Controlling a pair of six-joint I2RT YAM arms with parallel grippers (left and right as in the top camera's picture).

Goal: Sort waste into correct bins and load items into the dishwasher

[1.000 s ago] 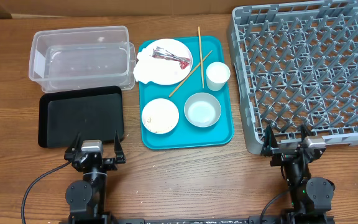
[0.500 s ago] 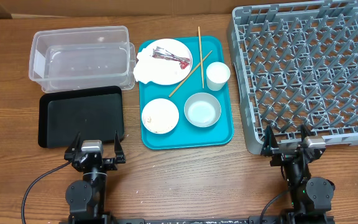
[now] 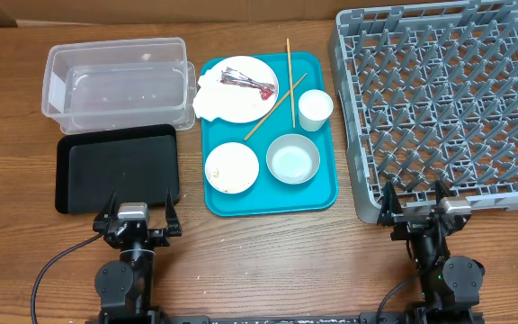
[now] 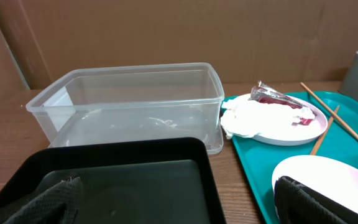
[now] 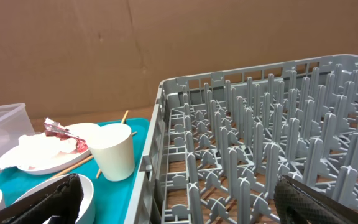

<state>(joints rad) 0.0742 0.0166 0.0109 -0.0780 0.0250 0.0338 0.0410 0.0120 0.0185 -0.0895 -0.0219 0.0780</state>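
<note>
Left gripper [image 3: 139, 203] and right gripper [image 3: 414, 194] are gaping wide, empty; snatching the crumpled white paper napkin [image 3: 207, 100] ahead risks dragging the red-and-clear plastic wrapper

The left arm [image 3: 124, 279] and the right arm [image 3: 443, 274] both sit folded low at the near side, each wrist aimed level toward the far side. The left gripper [image 3: 140, 209] has its 2 fingers [image 4: 51, 200] spread wide with nothing between them, showing only as dark tips in the bottom corners of its wrist view. The right gripper [image 3: 414, 202] is spread just as wide and empty, its fingers [image 5: 39, 202] likewise filling the 2 lower corners of its own view.
</note>
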